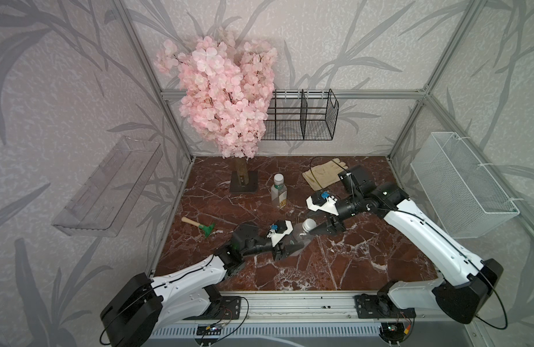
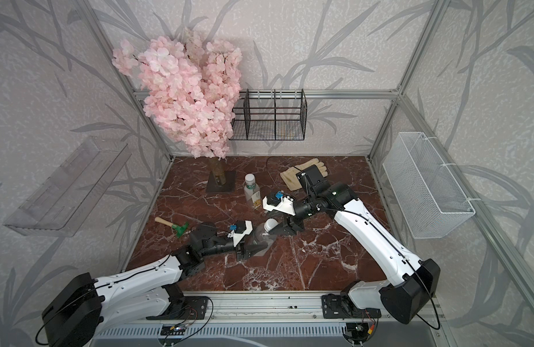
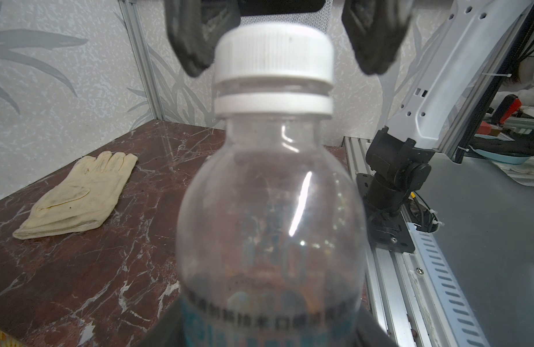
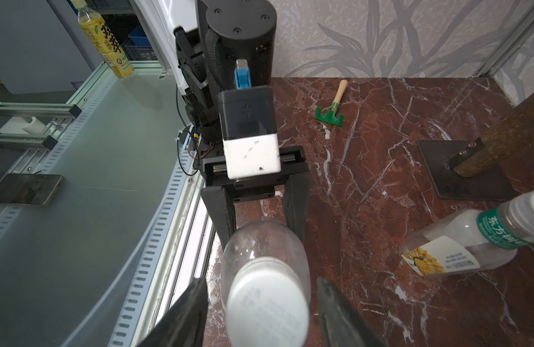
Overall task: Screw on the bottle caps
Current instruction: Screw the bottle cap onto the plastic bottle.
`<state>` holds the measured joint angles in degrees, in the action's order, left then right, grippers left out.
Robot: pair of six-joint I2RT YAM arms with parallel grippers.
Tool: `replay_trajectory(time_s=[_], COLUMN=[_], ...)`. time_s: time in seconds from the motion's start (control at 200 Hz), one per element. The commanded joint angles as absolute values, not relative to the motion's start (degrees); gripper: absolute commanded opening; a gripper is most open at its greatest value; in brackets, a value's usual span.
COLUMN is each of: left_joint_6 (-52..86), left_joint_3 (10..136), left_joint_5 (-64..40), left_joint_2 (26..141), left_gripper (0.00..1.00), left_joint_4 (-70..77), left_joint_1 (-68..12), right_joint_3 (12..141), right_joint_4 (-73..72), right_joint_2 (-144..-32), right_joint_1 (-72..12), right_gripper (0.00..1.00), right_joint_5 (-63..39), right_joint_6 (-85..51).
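Observation:
My left gripper (image 1: pixel 289 248) is shut on the lower body of the rounder clear bottle (image 1: pixel 300 237), by its blue label (image 3: pixel 268 324), and holds it tilted above the table. A white bottle cap (image 3: pixel 274 51) sits on its neck above a white ring. My right gripper (image 4: pixel 259 303) stands open round this cap (image 4: pixel 267 303). Its fingers (image 3: pixel 193 42) flank the cap and a gap shows on each side. The other bottle (image 1: pixel 279 193), with a green neck band, stands upright farther back with a white cap (image 1: pixel 278 179) on it.
A cream glove (image 1: pixel 322 175) lies at the back right, partly under my right arm. A small green rake (image 1: pixel 199 225) lies left of my left gripper. The pink blossom tree's base plate (image 1: pixel 243 181) stands at the back, close to the upright bottle.

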<state>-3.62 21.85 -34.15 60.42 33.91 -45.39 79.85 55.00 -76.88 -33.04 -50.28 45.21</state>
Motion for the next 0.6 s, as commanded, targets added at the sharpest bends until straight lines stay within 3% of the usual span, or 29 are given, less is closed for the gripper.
replay_trajectory(time_s=[0.0, 0.38, 0.595], left_joint_6=[-4.55, -4.76, -5.00], left_joint_3=[21.80, 21.80, 21.88], left_joint_5=[-34.31, -33.55, -31.11], left_joint_2=[59.26, 59.03, 58.73], left_gripper=[0.55, 0.55, 0.55], left_joint_4=[34.43, 34.10, 34.01], left_joint_1=[-45.62, -45.65, -45.62], right_joint_3=[79.54, 79.45, 78.08], right_joint_4=[54.76, 55.03, 52.17], right_joint_2=[-77.34, -77.39, -76.23], right_joint_1=[-32.95, -33.15, -35.77], right_gripper=[0.60, 0.33, 0.26], right_joint_5=[-49.94, -49.14, -43.12], right_joint_6=[44.93, 43.64, 38.11])
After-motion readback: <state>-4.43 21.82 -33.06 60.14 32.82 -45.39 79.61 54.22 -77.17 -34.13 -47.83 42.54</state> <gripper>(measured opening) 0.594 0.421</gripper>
